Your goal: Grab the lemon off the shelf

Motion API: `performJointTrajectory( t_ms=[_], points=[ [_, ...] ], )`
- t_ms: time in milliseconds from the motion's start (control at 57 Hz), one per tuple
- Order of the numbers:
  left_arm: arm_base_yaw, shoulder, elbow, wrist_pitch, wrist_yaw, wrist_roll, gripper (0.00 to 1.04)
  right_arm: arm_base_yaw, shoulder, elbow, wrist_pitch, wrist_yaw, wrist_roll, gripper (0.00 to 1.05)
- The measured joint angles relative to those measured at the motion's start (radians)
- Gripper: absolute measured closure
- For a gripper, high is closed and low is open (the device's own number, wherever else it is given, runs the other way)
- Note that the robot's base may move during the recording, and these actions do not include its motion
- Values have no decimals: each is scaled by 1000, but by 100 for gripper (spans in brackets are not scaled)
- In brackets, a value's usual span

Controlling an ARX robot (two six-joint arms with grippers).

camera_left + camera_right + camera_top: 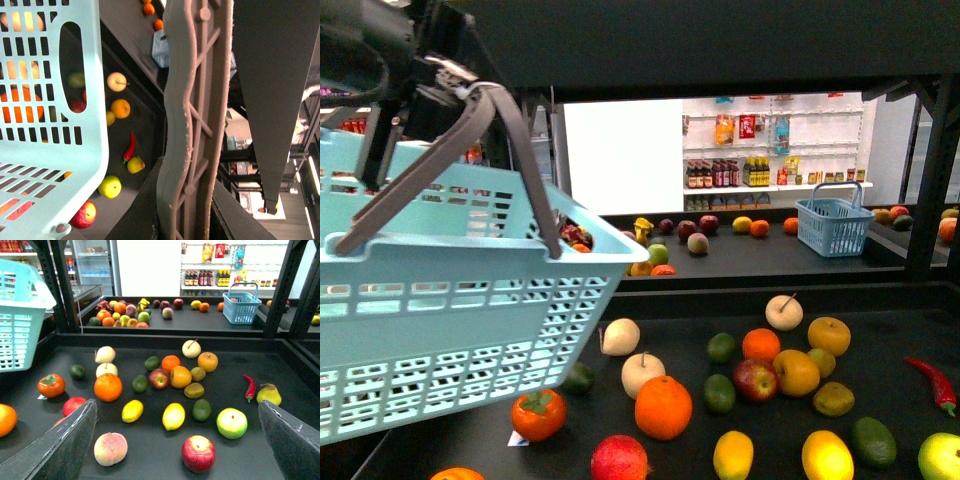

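Yellow lemon lies on the shelf tray before my wide-spread right pincer; my left pincer clenches the basket handle.

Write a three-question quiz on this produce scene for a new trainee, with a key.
1. True or false: the right gripper is open, with nothing between its fingers.
2. Where is the lemon? A) on the floor B) on a tray of the shelf C) in a bowl
3. Fill in: the left gripper grips the handle of a light blue ____.

Key: 1 true. 2 B. 3 basket.
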Motion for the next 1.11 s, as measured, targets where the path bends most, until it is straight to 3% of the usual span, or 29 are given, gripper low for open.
performJointTrajectory(
  t_ms=[211, 544, 579, 632, 650, 667, 685, 737, 913, 1106],
  points=[
    [-97, 0, -45, 18, 5, 10, 91, 0, 0, 0, 0, 0, 0, 7],
    [-121, 0, -111, 72, 13, 76, 91, 0, 0, 0, 0, 1, 0, 7],
    [-122, 0, -113, 72, 12, 87, 91, 28, 45, 29, -92, 133, 37, 7],
    [-122, 0, -114, 73, 10, 92, 91, -18, 197, 64, -56, 140, 61, 7],
    [-124, 0, -115, 73, 12, 99, 91, -151, 555, 153, 220, -25, 64, 7],
    [-125, 0, -115, 73, 13, 99, 91, -171, 624, 177, 269, -52, 63, 7],
    [-125, 0, -115, 73, 15, 99, 91, -219, 916, 294, 429, -143, 50, 7],
    [-125, 0, -115, 73, 14, 100, 91, -228, 1126, 395, 484, -179, 23, 7],
    [-126, 0, -115, 74, 13, 100, 92, -227, 1667, 710, 396, -199, -40, 7],
    [-126, 0, -115, 74, 15, 103, 92, -198, 2034, 1059, 234, -185, -36, 7]
  ],
)
